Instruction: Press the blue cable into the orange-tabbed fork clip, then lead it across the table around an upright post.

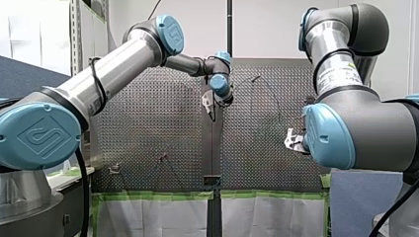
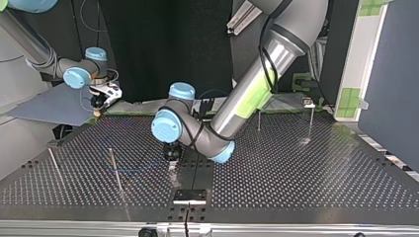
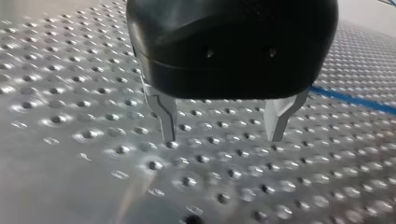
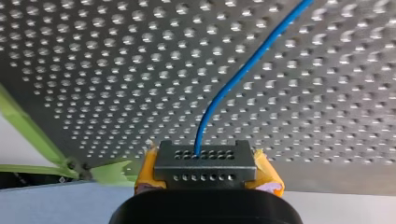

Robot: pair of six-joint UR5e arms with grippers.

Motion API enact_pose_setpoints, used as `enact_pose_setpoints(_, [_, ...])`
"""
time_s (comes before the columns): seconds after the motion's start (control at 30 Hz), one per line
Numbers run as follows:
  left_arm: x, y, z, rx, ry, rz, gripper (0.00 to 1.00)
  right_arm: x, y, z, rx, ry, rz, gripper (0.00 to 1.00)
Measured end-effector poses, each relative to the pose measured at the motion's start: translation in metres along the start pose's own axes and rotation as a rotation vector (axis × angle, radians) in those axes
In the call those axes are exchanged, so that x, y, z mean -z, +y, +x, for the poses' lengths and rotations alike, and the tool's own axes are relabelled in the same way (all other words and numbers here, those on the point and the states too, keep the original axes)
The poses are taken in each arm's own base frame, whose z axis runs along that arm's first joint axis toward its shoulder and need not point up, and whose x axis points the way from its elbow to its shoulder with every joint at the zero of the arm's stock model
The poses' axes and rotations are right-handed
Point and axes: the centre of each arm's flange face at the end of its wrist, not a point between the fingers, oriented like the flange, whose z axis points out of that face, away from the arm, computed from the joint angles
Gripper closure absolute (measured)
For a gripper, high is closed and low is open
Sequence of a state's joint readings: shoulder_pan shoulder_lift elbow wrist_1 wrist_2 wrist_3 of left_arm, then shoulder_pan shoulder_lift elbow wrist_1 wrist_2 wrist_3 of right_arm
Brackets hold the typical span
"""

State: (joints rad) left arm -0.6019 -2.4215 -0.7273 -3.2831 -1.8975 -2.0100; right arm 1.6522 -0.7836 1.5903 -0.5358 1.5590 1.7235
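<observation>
Gripping the blue cable [image 4: 243, 70] by its end block [image 4: 205, 161] in my right pincer [image 4: 208, 169], I am hovering my left pincer [image 3: 222, 135], spread and empty, over the counter [image 3: 70, 70] near it; clipping and routing are apparently waiting.

Perforated metal table [image 2: 306, 168], blue cable [image 3: 351, 99] lying across it, upright posts [image 2: 116, 172].

Shiny perforated metal table [image 4: 93, 70] (dull reflections); smooth, glossy blue cable [image 4: 232, 81].
</observation>
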Motion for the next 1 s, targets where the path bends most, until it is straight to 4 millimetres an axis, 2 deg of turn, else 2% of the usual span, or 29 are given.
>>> enact_pose_setpoints(0.27, [0.000,0.004,0.008,-0.016,0.009,-0.005,0.08,-0.010,0.010,-0.038,-0.001,-0.011,-0.012,1.00])
enact_pose_setpoints(0.7, [-0.001,0.002,-0.003,-0.034,-0.027,-0.032,0.08,-0.026,0.046,-0.104,-0.008,-0.005,-0.049,1.00])
enact_pose_setpoints(0.9, [-0.001,0.001,-0.006,-0.037,-0.034,-0.034,0.08,-0.029,0.061,-0.138,-0.016,-0.020,-0.065,1.00])
enact_pose_setpoints(1.0, [-0.001,0.001,-0.007,-0.036,-0.036,-0.033,0.08,-0.029,0.068,-0.149,-0.021,-0.025,-0.072,1.00])
